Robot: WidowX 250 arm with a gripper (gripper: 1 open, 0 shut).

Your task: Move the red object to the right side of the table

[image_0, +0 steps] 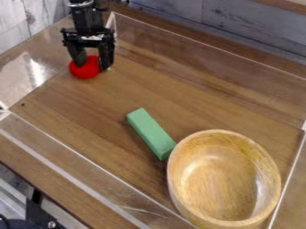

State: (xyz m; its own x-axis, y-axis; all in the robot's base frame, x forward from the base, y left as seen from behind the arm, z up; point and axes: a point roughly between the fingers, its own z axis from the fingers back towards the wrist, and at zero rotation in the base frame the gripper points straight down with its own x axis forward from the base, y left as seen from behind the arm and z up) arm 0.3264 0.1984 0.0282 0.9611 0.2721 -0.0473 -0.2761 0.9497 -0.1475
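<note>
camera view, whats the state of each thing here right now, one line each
gripper: open, pointing down, fingers either side of the red object
red object: on the table at the far left, between the open fingers, not lifted
green block: lying flat mid-table, its near end at the wooden bowl's rim
wooden bowl: upright, empty, near right corner
table: level, clear low walls around it
</note>
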